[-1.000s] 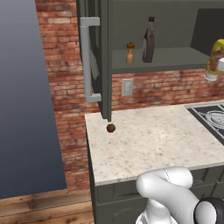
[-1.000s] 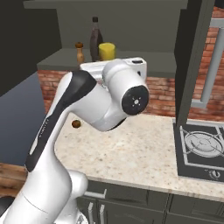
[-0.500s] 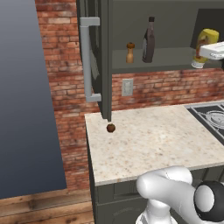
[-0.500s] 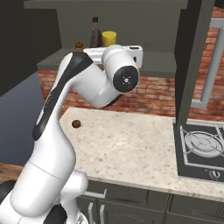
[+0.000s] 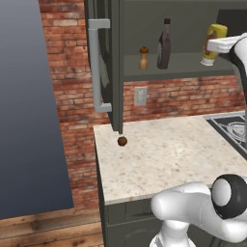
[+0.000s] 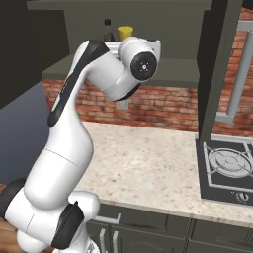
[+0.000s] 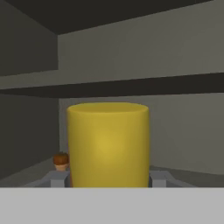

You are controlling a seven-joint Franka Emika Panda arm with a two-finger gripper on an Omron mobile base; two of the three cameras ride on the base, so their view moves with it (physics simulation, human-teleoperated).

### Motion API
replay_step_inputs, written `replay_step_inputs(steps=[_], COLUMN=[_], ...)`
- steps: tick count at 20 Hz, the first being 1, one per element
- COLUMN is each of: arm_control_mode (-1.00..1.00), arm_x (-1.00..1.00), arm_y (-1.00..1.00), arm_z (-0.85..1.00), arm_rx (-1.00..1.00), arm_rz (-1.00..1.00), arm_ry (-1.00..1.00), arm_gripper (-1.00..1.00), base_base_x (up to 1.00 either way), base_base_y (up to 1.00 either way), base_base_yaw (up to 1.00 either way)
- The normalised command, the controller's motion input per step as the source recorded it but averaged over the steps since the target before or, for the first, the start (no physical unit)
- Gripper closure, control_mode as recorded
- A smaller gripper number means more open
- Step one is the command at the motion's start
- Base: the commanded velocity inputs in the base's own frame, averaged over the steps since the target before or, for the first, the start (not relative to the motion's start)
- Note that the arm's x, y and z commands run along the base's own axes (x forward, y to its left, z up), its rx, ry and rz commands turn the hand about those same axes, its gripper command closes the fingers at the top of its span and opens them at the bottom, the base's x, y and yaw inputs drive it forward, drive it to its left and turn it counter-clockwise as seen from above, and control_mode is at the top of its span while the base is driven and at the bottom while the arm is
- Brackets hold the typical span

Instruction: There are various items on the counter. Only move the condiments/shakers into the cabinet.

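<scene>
Nearest us, our pincer [image 7: 108,179] is clenched on the yellow squeeze bottle [image 5: 212,44], its fingers pressed to both sides, holding it up at the cabinet [image 5: 112,62] opening, level with the shelf [image 5: 188,67]. We judge the risks to be these: letting go before the base rests on the shelf would drop it to the desk [image 5: 173,154], and pushing too far in could knock the neighbours. We count one yellow bottle, one brown ball [image 5: 122,141] on the desk, and farther back on the shelf one wooden shaker [image 5: 143,58] and one dark bottle [image 5: 164,44].
</scene>
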Motion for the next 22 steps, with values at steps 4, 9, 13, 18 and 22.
replay_step_inputs(steps=[4, 9, 13, 18, 22], arm_control_mode=[-1.0, -1.0, -1.0, -1.0, -1.0], arm_x=[0.37, 0.3, 0.33, 0.36, 0.44], arm_y=[0.0, 0.0, 0.0, 0.0, 0.0], arm_z=[-0.24, -0.24, -0.17, -0.05, 0.0], arm_rx=[0.0, 0.0, 0.0, 0.0, 0.0], arm_rz=[0.0, 0.0, 0.0, 0.0, 0.0], arm_ry=[0.0, 0.0, 0.0, 0.0, 0.01], arm_gripper=[1.0, 1.0, 1.0, 1.0, 1.0], base_base_x=[0.0, 0.0, 0.0, 0.0, 0.0], base_base_y=[0.0, 0.0, 0.0, 0.0, 0.0], base_base_yaw=[0.0, 0.0, 0.0, 0.0, 0.0])
